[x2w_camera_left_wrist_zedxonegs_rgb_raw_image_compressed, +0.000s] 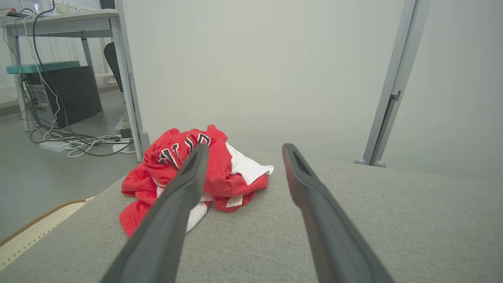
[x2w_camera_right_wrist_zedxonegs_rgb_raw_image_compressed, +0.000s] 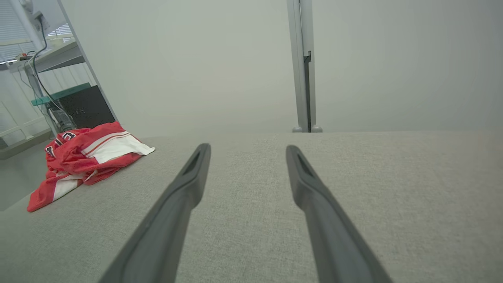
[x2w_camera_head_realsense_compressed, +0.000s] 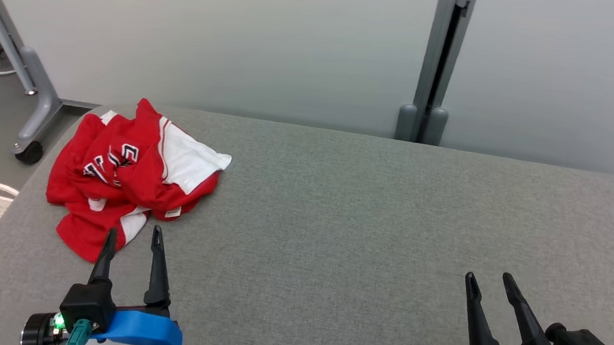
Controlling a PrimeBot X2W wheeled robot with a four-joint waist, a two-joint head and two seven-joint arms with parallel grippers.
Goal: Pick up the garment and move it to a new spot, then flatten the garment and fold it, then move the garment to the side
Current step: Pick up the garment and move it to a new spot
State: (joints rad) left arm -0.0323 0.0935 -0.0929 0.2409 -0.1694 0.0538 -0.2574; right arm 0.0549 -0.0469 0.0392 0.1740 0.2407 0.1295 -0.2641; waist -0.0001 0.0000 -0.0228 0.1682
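Head view has the crumpled red-and-white jersey garment (x2w_camera_head_realsense_compressed: 125, 177) heaped at the far left corner of the grey fabric-topped table (x2w_camera_head_realsense_compressed: 362, 224), ungrasped, so the first pick-up seems the step in hand. Left pincer (x2w_camera_head_realsense_compressed: 135, 230), fingers apart, sits just beside the cloth's near edge; right pincer (x2w_camera_head_realsense_compressed: 488, 276), also apart, is well away over bare table. Next the left must reach into a raised fold and close.

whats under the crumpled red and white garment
The garment lies bunched on the grey fabric surface, which shows beside and in front of it. Whether anything sits beneath the heap cannot be seen: its folds cover that patch.
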